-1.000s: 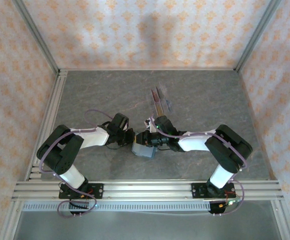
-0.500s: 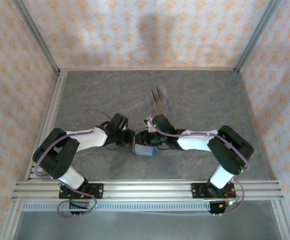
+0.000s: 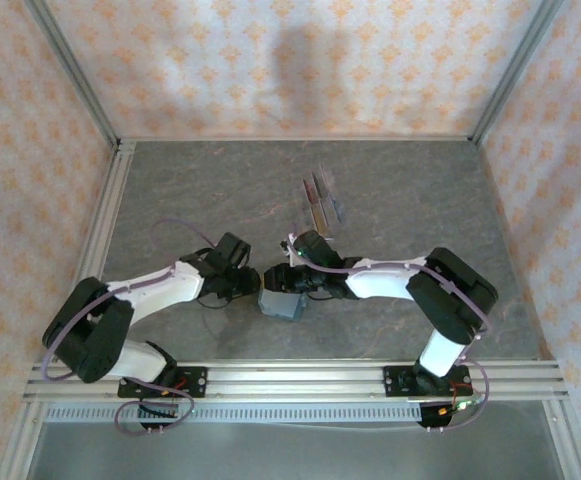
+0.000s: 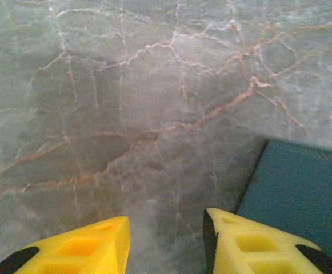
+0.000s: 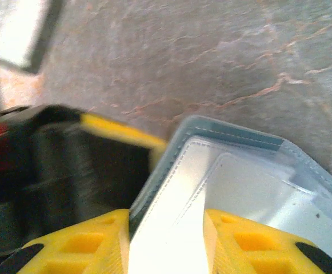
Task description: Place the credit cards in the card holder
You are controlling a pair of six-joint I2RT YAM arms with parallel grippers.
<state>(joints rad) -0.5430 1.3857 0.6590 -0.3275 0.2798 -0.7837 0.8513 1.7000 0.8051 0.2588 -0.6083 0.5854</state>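
Note:
The card holder [image 3: 281,303], a teal wallet, lies on the grey stone table between my two grippers. My left gripper [image 3: 254,285] sits just left of it. In the left wrist view that gripper [image 4: 166,225] is open over bare table, with the wallet's teal cover [image 4: 303,194] just beyond the right finger. My right gripper [image 3: 276,279] is over the wallet's far edge. In the right wrist view it [image 5: 167,220] is open, and the holder's pale inner flap [image 5: 171,194] fills the gap between the fingers. The credit cards [image 3: 320,200] show as thin strips farther back.
Patterned walls and aluminium rails [image 3: 100,230] enclose the table [image 3: 420,200]. The left arm's black wrist and yellow finger [image 5: 120,132] sit close beside the holder in the right wrist view. Both arms are folded low towards the middle.
Both grippers have opened. The left arm has stretched lower and its elbow has swung left. The card holder has shifted slightly left and nearer.

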